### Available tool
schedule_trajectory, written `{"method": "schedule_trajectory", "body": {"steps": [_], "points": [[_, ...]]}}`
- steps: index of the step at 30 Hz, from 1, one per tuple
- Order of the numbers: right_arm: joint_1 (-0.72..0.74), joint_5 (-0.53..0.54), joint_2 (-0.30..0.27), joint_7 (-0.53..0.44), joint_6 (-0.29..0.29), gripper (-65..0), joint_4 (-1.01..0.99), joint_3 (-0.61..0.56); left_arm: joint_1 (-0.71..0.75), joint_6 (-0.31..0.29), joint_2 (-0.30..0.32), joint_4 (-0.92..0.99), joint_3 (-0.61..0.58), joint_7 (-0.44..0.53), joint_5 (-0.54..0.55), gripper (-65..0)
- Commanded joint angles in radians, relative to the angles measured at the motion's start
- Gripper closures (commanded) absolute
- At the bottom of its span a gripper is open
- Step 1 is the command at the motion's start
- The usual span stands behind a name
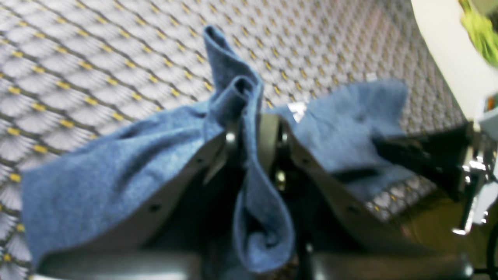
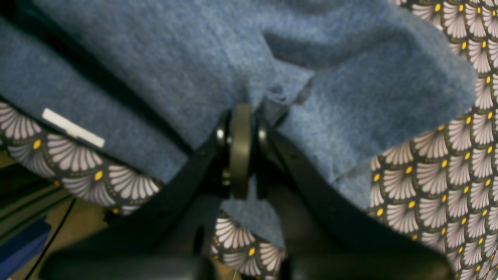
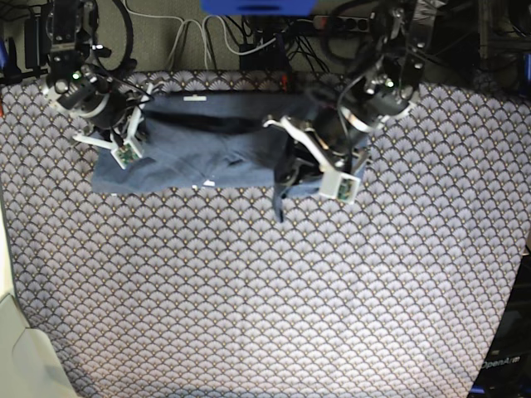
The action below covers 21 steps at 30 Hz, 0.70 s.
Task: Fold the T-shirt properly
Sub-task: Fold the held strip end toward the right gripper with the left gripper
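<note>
The large slate-blue cotton T-shirt [image 3: 195,153] lies bunched across the upper part of the base view on the scallop-patterned tablecloth with grey fans and yellow dots [image 3: 265,290], near the table's far edge. Its long axis runs left to right across the frame, and small white strips show at its upper and lower edges, so which way the collar points cannot be told from them. The cloth looks soft, light and limp: it sags and rucks wherever it is lifted, and it should not slip much on the tablecloth. It is best taken by hems, shoulder seams or corners, a thin pinch of fabric being enough. The right gripper [image 2: 241,116], at the shirt's left end in the base view, has its jaws pressed together on a pucker of blue fabric. The left gripper [image 1: 253,128], at the right end, pinches a gathered fold that stands up above it and hangs down between the fingers.
</note>
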<state>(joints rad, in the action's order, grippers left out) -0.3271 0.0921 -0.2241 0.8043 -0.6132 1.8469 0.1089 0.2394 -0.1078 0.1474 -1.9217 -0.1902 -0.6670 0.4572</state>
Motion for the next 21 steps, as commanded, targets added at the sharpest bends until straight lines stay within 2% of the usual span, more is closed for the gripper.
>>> {"method": "schedule_trajectory", "body": {"steps": [1,5,12,19,21], "points": [[0.007,0.005,-0.01,-0.012,-0.001,0.0,0.015,0.004,-0.021,-0.007,-0.015,-0.003,0.001,0.005,0.01,-0.4],[0.007,0.005,-0.01,-0.012,-0.001,0.0,0.015,0.004,-0.045,-0.007,-0.053,0.049,0.008,-0.021,0.005,-0.4],[0.007,0.005,-0.014,-0.012,-0.001,0.0,0.015,0.004,-0.05,-0.007,-0.145,0.06,-0.002,-0.029,-0.165,-0.9],[0.007,0.005,-0.022,-0.01,-0.001,0.0,0.015,0.004,-0.05,-0.007,-0.171,0.06,-0.004,-0.029,-0.173,-1.1],[0.007,0.005,-0.022,-0.01,-0.001,0.0,0.015,0.004,-0.048,-0.007,-0.17,0.06,-0.015,-0.03,-0.173,-3.6]]}}
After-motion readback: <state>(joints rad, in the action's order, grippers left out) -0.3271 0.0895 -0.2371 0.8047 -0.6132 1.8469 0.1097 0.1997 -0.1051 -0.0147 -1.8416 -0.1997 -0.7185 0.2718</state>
